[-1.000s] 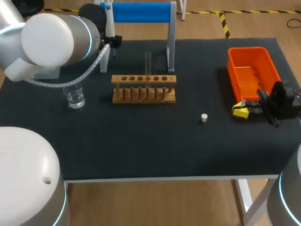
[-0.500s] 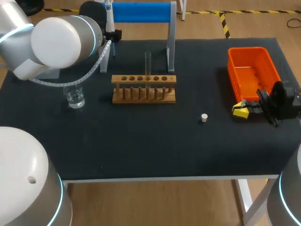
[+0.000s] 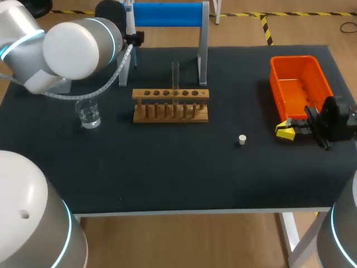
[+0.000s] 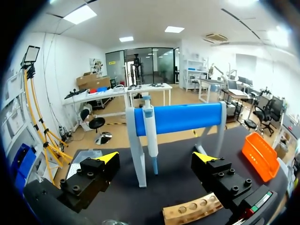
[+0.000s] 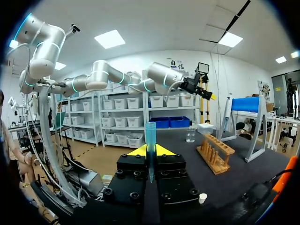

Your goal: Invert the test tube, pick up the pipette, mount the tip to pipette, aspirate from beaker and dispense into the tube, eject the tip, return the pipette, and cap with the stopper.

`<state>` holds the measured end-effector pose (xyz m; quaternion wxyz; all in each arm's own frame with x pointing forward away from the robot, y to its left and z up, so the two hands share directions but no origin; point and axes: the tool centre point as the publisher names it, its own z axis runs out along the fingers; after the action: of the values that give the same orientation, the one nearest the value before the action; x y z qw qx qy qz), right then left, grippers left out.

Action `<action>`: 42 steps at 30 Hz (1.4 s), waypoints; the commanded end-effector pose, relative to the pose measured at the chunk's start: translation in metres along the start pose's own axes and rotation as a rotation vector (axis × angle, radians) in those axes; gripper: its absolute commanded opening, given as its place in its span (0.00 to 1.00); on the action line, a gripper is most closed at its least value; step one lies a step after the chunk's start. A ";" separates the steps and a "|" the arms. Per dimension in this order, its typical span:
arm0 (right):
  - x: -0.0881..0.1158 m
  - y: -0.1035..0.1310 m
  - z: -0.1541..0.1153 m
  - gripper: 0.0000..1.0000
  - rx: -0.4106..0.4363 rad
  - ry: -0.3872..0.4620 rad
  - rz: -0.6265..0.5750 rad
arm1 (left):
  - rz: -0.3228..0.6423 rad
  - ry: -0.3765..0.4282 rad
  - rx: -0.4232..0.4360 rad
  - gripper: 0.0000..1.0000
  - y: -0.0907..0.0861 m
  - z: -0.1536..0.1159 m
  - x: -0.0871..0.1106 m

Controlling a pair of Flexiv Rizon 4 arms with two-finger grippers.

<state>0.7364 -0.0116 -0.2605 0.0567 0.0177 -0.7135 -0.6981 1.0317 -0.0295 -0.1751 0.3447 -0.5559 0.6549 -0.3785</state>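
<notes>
The pipette [image 4: 151,136] hung on the blue stand [image 4: 180,118], beside one post. My left gripper [image 4: 155,157] was wide open in front of it. The pipette looked light, hard and smooth, so its thick white middle seemed best to grab. Far from the stand, my right gripper [image 5: 150,151] pinched a blue tip [image 5: 150,133].

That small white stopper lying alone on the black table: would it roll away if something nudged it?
Probably light: the stopper is tiny compared with the wooden rack. It looks round, so a sideways nudge may roll or skid it across the flat table. Nothing stands near to stop it.
</notes>
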 end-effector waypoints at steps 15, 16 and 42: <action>0.001 0.000 -0.001 0.00 0.002 0.000 0.000 | -0.010 0.004 0.015 1.00 -0.014 0.038 -0.008; 0.001 0.000 -0.001 0.00 0.002 0.000 0.000 | -0.010 0.004 0.021 1.00 -0.015 0.039 -0.008; 0.001 0.000 -0.001 0.00 0.002 0.000 0.000 | -0.035 -0.036 0.052 0.59 -0.022 0.067 0.008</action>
<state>0.7364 -0.0116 -0.2605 0.0567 0.0178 -0.7135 -0.6981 1.0955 -0.0397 -0.1871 0.3605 -0.5612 0.6318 -0.3950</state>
